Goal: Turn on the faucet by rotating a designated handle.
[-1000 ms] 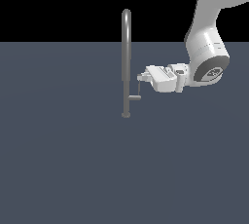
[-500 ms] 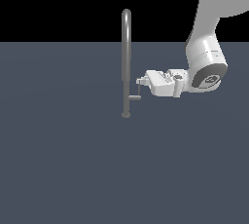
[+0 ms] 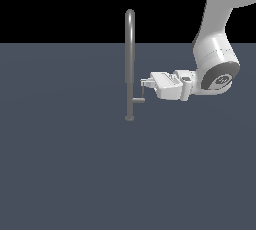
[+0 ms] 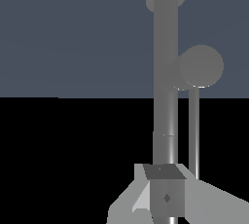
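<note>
The faucet (image 3: 130, 64) is a tall slim grey pipe with an arched top, standing on a small round base. Low on it, the handle (image 3: 139, 100) sticks out as a short stub towards the exterior view's right, and its thin lever (image 3: 143, 92) points upward. My gripper (image 3: 145, 81) reaches in horizontally from the exterior view's right. Its fingers are shut together with nothing between them, and the fingertips sit at the lever's upper tip. In the wrist view the faucet (image 4: 165, 72), the handle's round end (image 4: 200, 66) and the lever (image 4: 193, 130) stand just beyond my gripper (image 4: 163, 179).
The faucet stands on a flat dark grey-blue floor (image 3: 75, 164). My white arm (image 3: 215, 49) comes down from the upper part of the exterior view's right. Nothing else is in view.
My gripper has shifted slightly lower, and the wrist has dropped a little. The lever's tip stays at my fingertips. The faucet pipe has not moved.
</note>
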Controlling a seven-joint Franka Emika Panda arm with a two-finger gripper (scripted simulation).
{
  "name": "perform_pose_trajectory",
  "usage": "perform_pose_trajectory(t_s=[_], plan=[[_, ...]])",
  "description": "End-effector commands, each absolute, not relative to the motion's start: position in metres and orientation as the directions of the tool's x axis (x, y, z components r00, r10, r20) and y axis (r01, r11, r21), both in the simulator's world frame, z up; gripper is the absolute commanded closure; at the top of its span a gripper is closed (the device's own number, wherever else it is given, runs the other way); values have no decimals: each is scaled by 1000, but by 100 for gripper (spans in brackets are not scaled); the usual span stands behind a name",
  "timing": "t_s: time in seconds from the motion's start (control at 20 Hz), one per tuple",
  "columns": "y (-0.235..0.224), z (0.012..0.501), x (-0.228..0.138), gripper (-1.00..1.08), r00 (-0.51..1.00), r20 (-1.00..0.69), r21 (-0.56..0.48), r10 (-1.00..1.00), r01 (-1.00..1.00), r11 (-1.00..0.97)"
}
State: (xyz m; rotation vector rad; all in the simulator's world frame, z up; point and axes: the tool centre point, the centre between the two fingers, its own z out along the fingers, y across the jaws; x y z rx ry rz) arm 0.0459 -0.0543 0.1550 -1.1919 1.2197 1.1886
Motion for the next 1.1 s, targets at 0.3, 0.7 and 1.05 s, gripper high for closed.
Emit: perform_pose_trajectory(t_s=[0.3, 0.7, 1.05], plan=[[-54, 155, 31, 108, 2, -1000, -2, -1, -1000, 27], [-53, 154, 6, 108, 3, -1000, -3, 0, -1000, 26], [-53, 145, -6, 108, 8, -1000, -8, -2, -1000, 28]])
